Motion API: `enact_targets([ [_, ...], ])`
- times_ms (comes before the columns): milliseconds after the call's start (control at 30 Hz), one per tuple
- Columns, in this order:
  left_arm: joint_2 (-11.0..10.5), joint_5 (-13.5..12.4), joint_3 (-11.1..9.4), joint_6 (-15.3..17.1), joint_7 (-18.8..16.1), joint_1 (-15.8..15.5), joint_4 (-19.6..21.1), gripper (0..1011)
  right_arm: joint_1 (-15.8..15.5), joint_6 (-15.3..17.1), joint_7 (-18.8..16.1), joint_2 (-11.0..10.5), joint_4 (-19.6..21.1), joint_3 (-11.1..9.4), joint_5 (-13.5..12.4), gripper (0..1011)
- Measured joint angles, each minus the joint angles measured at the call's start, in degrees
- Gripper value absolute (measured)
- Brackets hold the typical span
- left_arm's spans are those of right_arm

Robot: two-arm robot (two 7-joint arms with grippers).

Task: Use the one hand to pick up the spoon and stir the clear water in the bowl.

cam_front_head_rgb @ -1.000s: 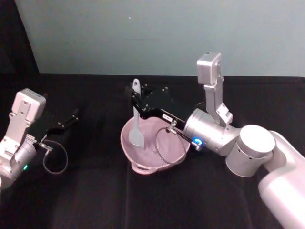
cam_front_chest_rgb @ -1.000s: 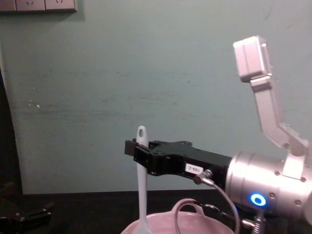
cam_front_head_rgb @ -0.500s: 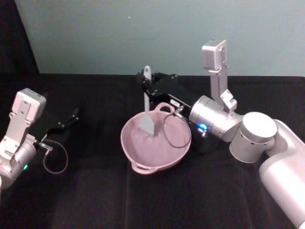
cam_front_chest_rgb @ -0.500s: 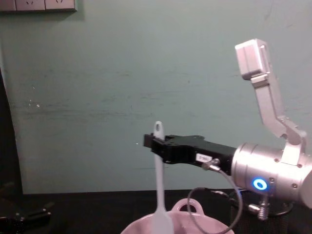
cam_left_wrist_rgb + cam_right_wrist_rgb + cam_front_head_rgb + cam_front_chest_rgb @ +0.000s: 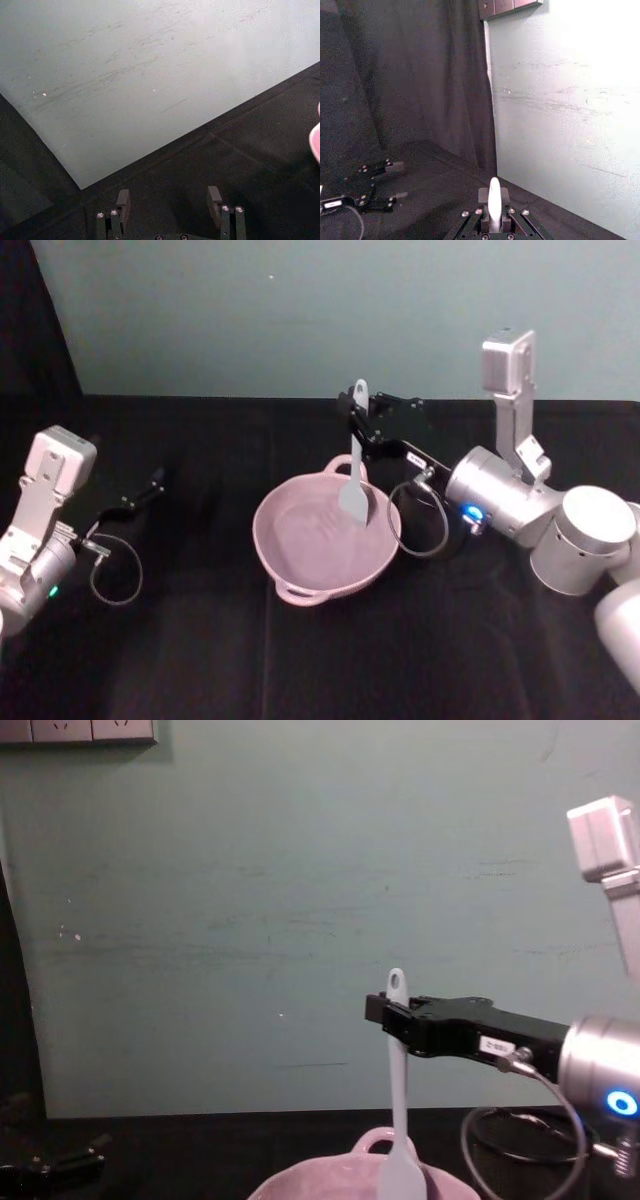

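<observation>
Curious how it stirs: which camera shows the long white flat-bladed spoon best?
The head view: the long white flat-bladed spoon shows whole, holed handle to blade, held by the right gripper over the pale pink glossy bowl. The chest view crops its blade; the right wrist view shows its handle end.

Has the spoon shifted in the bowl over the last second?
Yes. Held by the right hand, the spoon swept from the left side of the bowl to its far right rim; the bowl stayed put. The left hand is parked at left.

Lab bench: black-draped table [image 5: 300, 660], bare teal wall [image 5: 250, 310].
</observation>
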State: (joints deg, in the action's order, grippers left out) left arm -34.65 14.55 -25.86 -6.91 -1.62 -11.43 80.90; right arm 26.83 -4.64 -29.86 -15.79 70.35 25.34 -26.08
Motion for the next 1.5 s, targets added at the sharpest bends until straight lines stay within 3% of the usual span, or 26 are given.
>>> enact_targets([
  [167, 0.0, 0.0, 0.0, 0.0, 0.0, 0.0, 0.0, 1011, -3.36, 0.3, -0.01, -2.19, 4.51, -0.68, -0.39, 123],
  [367, 0.0, 0.0, 0.0, 0.0, 0.0, 0.0, 0.0, 1011, -5.81, 0.36, -0.14, -3.3, 8.0, -0.73, -0.9, 123],
  [667, 0.0, 0.0, 0.0, 0.0, 0.0, 0.0, 0.0, 1011, -6.69, 0.32, -1.19, -2.51, 9.52, 1.21, -1.14, 123],
  [1133, 0.0, 0.0, -0.01, 0.0, 0.0, 0.0, 0.0, 1011, -1.12, -0.37, -2.2, 2.87, 1.88, 4.68, -0.58, 123],
  [1500, 0.0, 0.0, -0.01, 0.0, 0.0, 0.0, 0.0, 1011, 2.68, -0.85, -1.69, 4.47, -3.85, 3.64, -0.21, 123],
])
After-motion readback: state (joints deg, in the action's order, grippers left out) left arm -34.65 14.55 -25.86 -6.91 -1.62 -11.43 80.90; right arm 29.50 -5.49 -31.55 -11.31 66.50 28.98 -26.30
